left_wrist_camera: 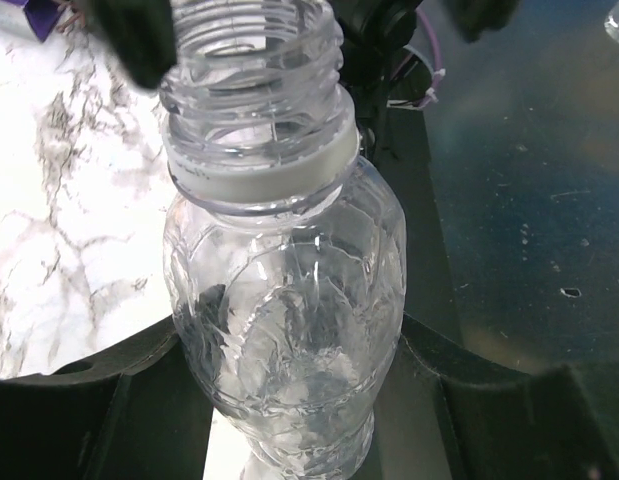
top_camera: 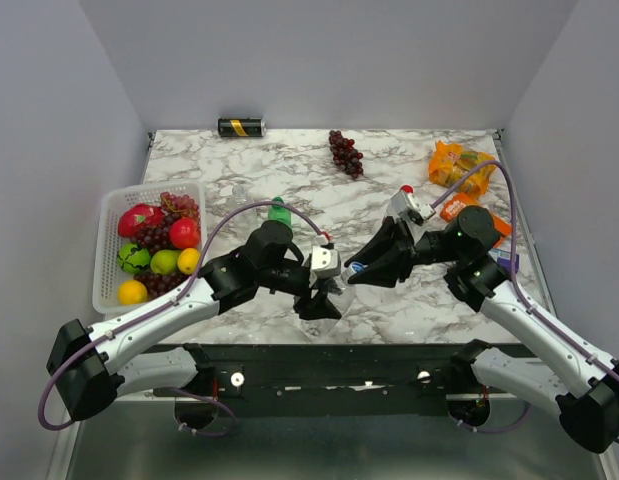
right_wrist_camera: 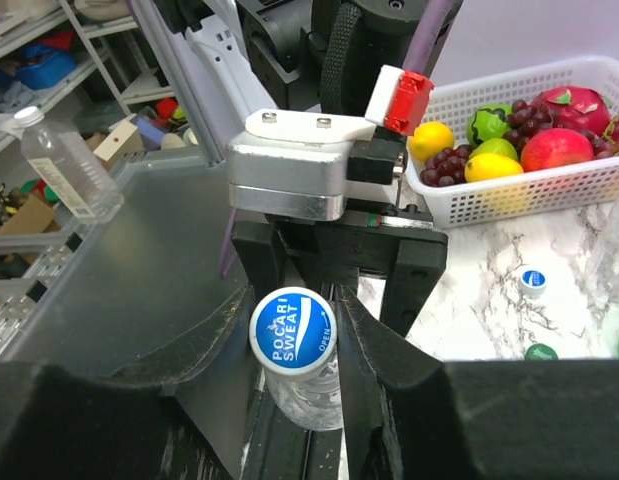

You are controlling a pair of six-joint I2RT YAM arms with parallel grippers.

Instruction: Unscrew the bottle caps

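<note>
Bottle: clear bottle [left_wrist_camera: 289, 330] at middle of near worktop [top_camera: 289, 160] edge | left fingers [left_wrist_camera: 109, 400] clamped on its body | right fingers [right_wrist_camera: 384, 350] clamped on cap [right_wrist_camera: 292, 328] | neck threads bare, cap seems off | blue cap [right_wrist_camera: 532, 279] and green cap [right_wrist_camera: 540, 351] lie loose on worktop | rest: unclear

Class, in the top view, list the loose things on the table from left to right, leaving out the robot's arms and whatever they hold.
fruit basket → black-and-gold can → green bottle → bunch of dark grapes → orange packet
</note>
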